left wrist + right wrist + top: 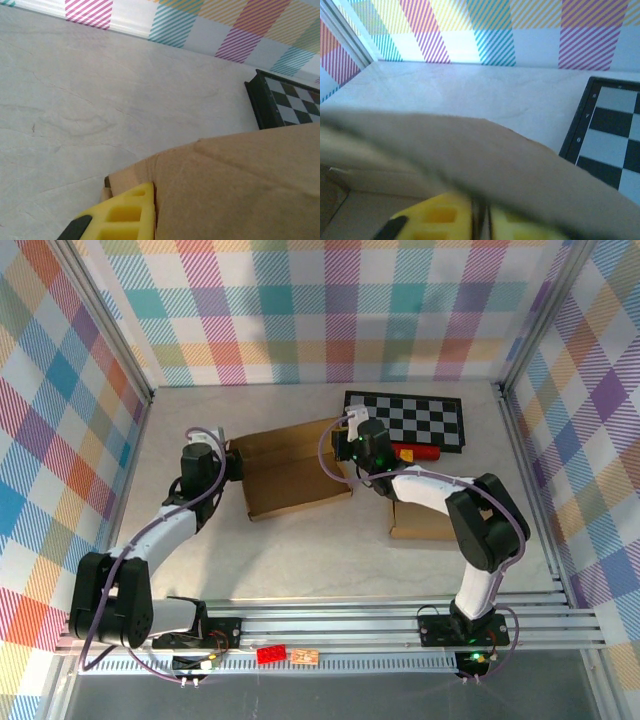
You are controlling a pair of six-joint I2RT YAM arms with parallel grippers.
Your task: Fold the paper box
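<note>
At the middle of the table (pixel 300 570), the paper box (pixel 290 475) lies partly formed, its brown panels open, just left of the chessboard (pixel 405 420). My left pincer (pixel 232 462) is at the box's left edge, pressed together on the cardboard wall; in the wrist view one yellow finger (pixel 125 217) lies flat against it. My right pincer (pixel 347 445) is at the box's far right corner. Its yellow fingers (pixel 440 217) sit close together behind a blurred flap; I cannot tell whether they pinch it.

Blurred paper box (pixel 485 155), right hand (pixel 480 217) seemingly cropped
</note>
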